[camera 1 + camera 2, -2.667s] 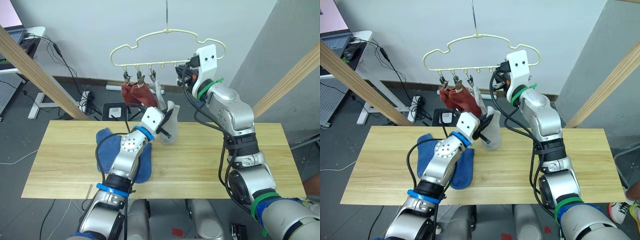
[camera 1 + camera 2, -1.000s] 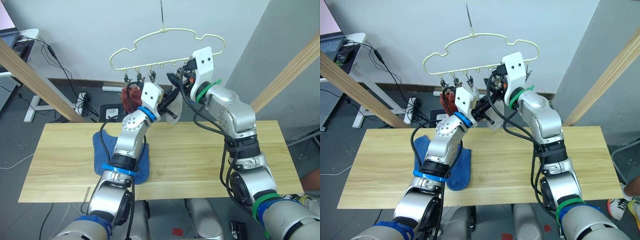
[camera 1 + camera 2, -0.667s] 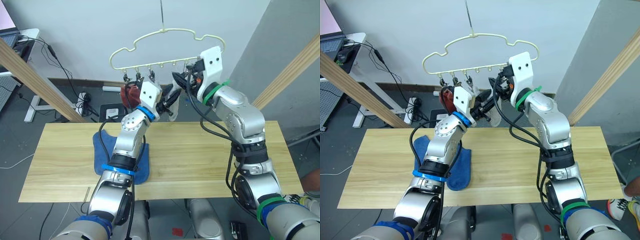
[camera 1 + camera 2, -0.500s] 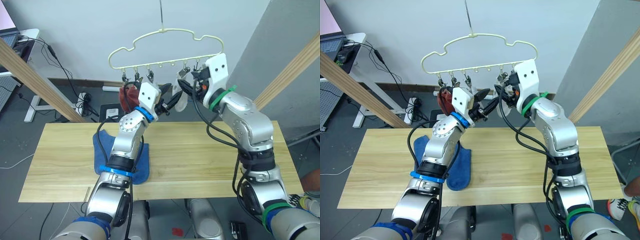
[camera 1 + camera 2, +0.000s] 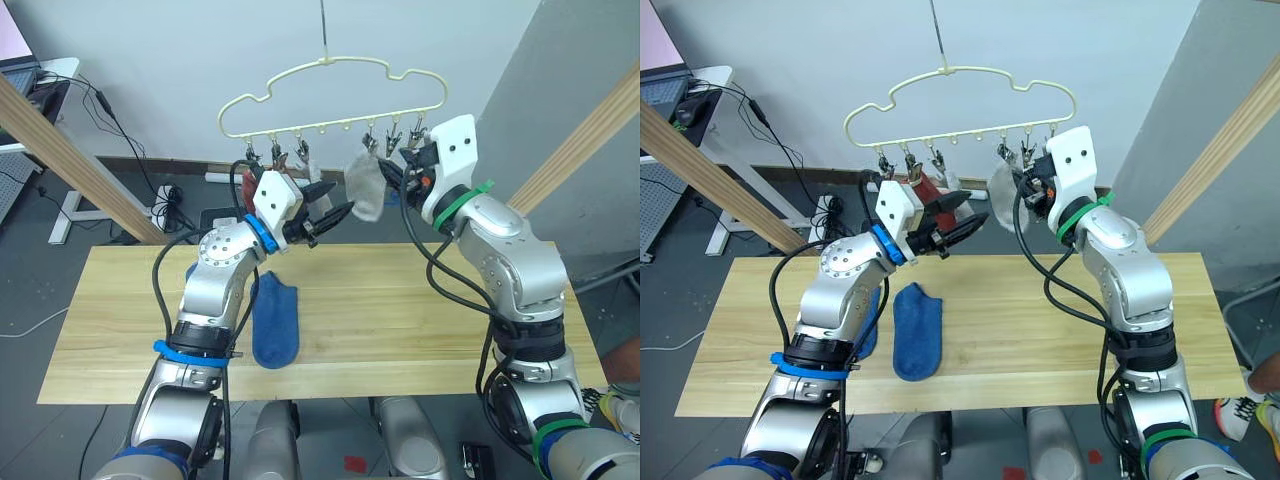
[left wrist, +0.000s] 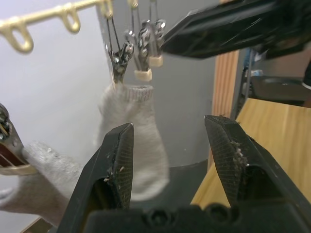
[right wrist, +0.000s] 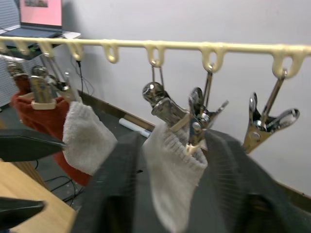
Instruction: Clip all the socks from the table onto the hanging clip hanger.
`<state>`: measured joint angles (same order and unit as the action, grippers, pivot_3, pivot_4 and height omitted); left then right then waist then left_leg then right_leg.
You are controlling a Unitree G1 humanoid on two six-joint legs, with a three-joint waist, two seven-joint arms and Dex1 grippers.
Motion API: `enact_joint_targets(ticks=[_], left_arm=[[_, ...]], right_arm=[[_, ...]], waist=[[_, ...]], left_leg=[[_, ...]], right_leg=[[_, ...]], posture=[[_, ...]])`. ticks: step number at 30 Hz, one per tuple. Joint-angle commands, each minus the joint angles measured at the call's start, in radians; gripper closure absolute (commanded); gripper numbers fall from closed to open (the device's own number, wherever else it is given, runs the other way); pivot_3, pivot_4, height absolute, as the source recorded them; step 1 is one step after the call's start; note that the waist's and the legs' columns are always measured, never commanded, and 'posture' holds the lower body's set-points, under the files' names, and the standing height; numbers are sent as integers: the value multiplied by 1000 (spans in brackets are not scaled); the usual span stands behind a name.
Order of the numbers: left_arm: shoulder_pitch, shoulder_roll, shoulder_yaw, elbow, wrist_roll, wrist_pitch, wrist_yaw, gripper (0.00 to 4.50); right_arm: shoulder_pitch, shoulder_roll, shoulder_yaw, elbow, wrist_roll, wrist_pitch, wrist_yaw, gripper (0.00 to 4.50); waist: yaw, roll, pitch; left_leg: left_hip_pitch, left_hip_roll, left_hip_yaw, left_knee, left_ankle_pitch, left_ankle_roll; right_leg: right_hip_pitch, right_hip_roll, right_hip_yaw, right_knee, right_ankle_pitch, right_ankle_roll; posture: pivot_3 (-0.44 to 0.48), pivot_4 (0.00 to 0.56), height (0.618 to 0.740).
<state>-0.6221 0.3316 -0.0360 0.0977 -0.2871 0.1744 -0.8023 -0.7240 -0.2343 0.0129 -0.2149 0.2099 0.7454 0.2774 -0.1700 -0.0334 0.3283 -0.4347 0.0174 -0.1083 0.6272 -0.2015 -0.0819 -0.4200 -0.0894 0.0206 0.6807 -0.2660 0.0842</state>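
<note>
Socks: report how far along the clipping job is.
Done: rust red socks and one light grey sock hang clipped on the clip hanger. In hand: the second grey sock hangs from a clip beside the right gripper; the left gripper is open, empty. Left: two blue socks on the table.

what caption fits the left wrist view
Open left gripper facing a light grey sock hung from a silver clip on the clip hanger.

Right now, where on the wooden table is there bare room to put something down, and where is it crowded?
The table is bare from the blue socks to its right end, and from its left end up to them. Under the clip hanger it is crowded: the left gripper, open, and the right gripper stand beside the hanging grey sock.
</note>
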Motion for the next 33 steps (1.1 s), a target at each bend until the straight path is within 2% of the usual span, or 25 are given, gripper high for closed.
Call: enact_joint_targets(ticks=[1, 17, 33], left_arm=[[-15, 11, -1, -80, -28, 26, -15, 1945], [-47, 64, 27, -183, -125, 161, -54, 1945], [-60, 68, 32, -198, -149, 187, -33, 1945]], right_arm=[[-36, 10, -20, 16, -14, -50, -28, 2824], [-140, 36, 0, 253, -60, -227, -35, 2824], [-188, 76, 9, 332, -75, -283, -14, 2824]], waist=[[0, 0, 0], [0, 0, 0], [1, 0, 0]], left_leg=[[0, 0, 0, 0, 0, 0], [0, 0, 0, 0, 0, 0], [0, 0, 0, 0, 0, 0]], right_leg=[[0, 0, 0, 0, 0, 0], [0, 0, 0, 0, 0, 0], [0, 0, 0, 0, 0, 0]], posture=[[-268, 316, 740], [-255, 301, 740], [-249, 298, 740]])
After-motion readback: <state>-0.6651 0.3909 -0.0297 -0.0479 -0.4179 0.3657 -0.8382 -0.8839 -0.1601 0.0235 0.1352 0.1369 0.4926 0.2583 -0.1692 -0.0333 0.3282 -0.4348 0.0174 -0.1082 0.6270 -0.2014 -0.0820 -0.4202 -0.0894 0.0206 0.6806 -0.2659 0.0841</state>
